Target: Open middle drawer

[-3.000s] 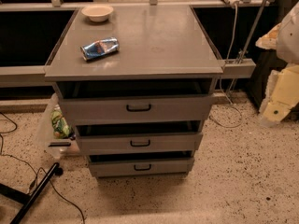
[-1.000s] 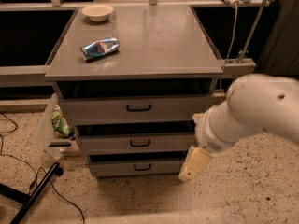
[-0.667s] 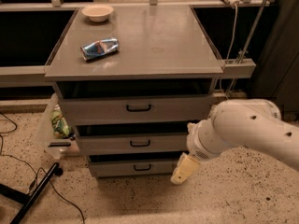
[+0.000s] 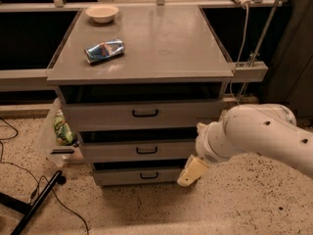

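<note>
The middle drawer (image 4: 117,151) is the grey front with a small black bar handle (image 4: 146,150), between the taller top drawer (image 4: 98,115) and the lowest drawer (image 4: 117,176) of the grey cabinet. A dark gap shows above each front. My gripper (image 4: 192,171) is the cream tip of a thick white arm (image 4: 254,133) reaching in from the right. It hangs in front of the cabinet's lower right corner, level with the lowest drawer, to the right of and below the middle handle. It does not touch the handle.
A crushed blue can (image 4: 104,50) and a white bowl (image 4: 101,12) sit on the cabinet top (image 4: 166,43). A plastic bag with green contents (image 4: 61,129) stands at the cabinet's left. A black stand leg and cable (image 4: 39,199) lie on the speckled floor. A cable (image 4: 240,43) hangs at the right.
The arm has swung in from the far right to the front of the cabinet. Over the last second the gripper has shifted slightly left near the cabinet's lower right corner. The drawers have not moved.
</note>
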You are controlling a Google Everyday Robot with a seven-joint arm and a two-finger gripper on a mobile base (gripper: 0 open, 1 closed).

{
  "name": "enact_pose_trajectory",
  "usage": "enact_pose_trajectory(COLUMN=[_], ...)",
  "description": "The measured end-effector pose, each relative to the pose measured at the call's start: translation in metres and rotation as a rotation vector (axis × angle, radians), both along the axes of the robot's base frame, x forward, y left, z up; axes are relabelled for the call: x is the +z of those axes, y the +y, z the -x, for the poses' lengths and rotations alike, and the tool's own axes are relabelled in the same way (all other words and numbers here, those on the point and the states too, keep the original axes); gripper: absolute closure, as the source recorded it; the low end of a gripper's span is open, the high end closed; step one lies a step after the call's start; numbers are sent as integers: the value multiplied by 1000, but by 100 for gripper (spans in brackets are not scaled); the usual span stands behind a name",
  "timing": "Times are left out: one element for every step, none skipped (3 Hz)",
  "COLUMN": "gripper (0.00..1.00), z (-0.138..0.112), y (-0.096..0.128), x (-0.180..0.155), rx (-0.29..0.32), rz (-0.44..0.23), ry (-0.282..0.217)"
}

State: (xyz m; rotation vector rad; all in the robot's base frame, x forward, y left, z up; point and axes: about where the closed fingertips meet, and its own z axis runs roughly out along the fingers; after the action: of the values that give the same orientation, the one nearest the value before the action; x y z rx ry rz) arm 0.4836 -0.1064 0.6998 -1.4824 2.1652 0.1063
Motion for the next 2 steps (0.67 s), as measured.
enact_pose_trajectory(gripper=[0, 0], z=[-12, -36], y=[4, 21], x=[-26, -88], rx=[-16, -36], rz=[-60, -149], ry=[-3, -17])
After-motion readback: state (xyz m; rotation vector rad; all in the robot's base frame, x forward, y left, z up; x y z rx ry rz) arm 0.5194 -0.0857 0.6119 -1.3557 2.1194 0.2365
